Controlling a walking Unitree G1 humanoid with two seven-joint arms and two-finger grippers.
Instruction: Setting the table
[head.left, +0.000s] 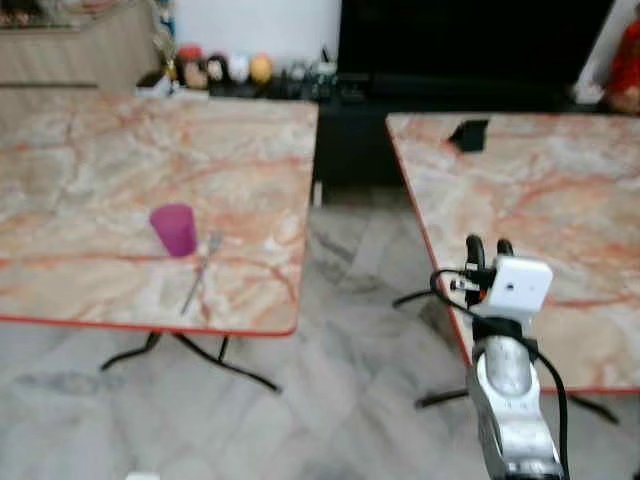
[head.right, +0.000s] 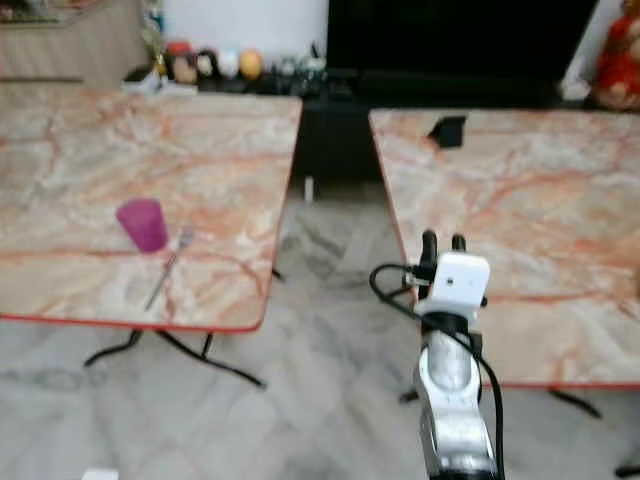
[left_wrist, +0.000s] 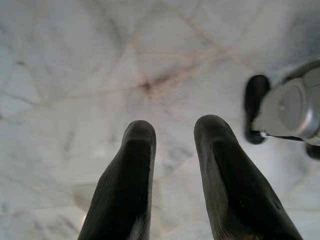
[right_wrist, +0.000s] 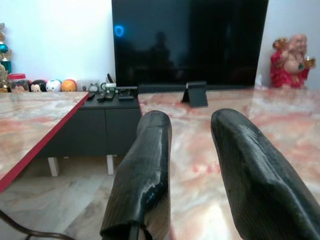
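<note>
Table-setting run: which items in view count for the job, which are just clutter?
For the job:
- purple plastic cup on the left marble table
- silver metal fork beside it
- right marble table
- right gripper, open, empty, raised at that table's near edge

Lying about:
- small black stand
- round toy figures
- red statue
- black TV
</note>
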